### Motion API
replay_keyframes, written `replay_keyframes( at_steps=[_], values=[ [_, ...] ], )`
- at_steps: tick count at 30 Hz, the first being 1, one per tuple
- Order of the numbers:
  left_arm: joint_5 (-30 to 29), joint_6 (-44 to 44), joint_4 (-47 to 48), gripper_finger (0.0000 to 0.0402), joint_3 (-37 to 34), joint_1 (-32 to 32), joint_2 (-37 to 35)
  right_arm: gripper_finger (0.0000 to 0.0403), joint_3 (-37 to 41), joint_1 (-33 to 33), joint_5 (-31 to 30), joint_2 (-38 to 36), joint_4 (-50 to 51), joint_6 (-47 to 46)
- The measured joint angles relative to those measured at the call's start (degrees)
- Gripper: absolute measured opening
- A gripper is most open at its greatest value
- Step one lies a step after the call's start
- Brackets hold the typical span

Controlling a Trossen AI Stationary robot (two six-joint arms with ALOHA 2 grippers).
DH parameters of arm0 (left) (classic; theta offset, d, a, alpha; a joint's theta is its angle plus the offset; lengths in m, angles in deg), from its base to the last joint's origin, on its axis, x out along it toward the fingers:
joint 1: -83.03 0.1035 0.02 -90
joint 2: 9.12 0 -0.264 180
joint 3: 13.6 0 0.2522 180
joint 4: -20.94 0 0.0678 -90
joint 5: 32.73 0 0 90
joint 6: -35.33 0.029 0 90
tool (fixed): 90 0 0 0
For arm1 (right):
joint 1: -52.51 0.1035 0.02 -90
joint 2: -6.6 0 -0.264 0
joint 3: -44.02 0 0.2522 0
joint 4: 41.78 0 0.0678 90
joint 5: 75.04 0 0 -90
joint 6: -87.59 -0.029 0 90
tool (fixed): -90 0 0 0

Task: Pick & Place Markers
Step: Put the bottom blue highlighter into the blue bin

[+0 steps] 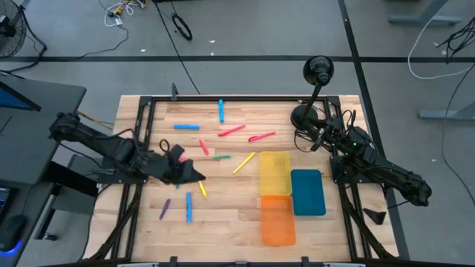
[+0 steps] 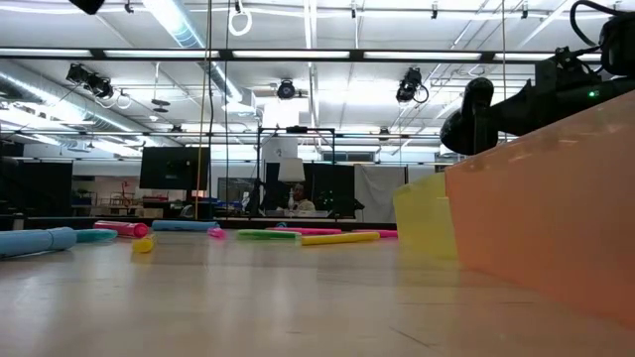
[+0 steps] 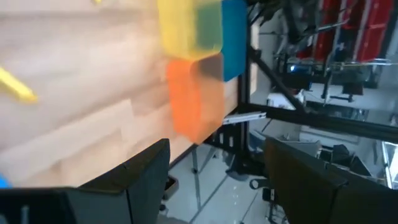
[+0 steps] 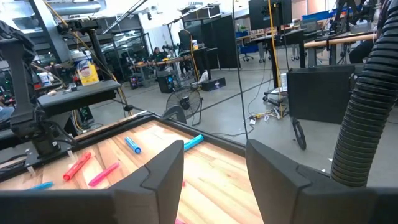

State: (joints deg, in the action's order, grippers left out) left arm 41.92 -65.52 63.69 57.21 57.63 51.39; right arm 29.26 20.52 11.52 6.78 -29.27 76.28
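Note:
Several markers lie scattered flat on the wooden table (image 1: 223, 222): blue ones (image 1: 221, 111) (image 1: 186, 127) (image 1: 188, 207), pink ones (image 1: 232, 131) (image 1: 261, 137), a red one (image 1: 203, 147), a green one (image 1: 221, 157), yellow ones (image 1: 243, 162) (image 1: 202, 190) and a purple one (image 1: 164, 209). My left gripper (image 1: 194, 176) (image 3: 217, 186) hangs open over the table's left half, just beyond the short yellow marker, with nothing between its fingers. My right gripper (image 1: 315, 141) (image 4: 214, 180) waits open at the far right, also with nothing between its fingers.
Three flat trays stand on the table's right half: yellow (image 1: 274, 172), blue (image 1: 307, 192) and orange (image 1: 277, 219) nearest the front edge. A black camera stand (image 1: 318, 74) rises at the far right corner. Bare wood lies along the front left.

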Motion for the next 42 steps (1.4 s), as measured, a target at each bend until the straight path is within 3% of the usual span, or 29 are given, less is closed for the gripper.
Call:
replay_keyframes(
  at_steps=[19, 22, 31, 36, 42],
  values=[
    [7.03, -17.63, 5.16, 0.0268, 0.05, -3.74, 7.99, 0.0176, 0.0, 0.01, 0.0, 0.02, 0.0, 0.01],
    [7.78, -18.88, 12.62, 0.0268, 3.05, -3.74, 10.11, 0.0176, 0.0, 0.01, 0.0, 0.0, 0.0, 0.0],
    [8.1, -21.48, 42.62, 0.0268, 21.46, -4.26, 19.97, 0.0176, 0.0, 0.0, 0.0, 0.0, 0.0, 0.0],
    [11.23, -23.63, 48.85, 0.0268, 26.6, -4.72, 24.4, 0.0176, 0.0, 0.01, 0.0, 0.02, 0.0, 0.0],
    [13.27, -27.25, 50.4, 0.0268, 26.98, -6.2, 26.73, 0.0176, 0.0, -0.01, -0.02, 0.02, 0.0, 0.0]
  ],
)
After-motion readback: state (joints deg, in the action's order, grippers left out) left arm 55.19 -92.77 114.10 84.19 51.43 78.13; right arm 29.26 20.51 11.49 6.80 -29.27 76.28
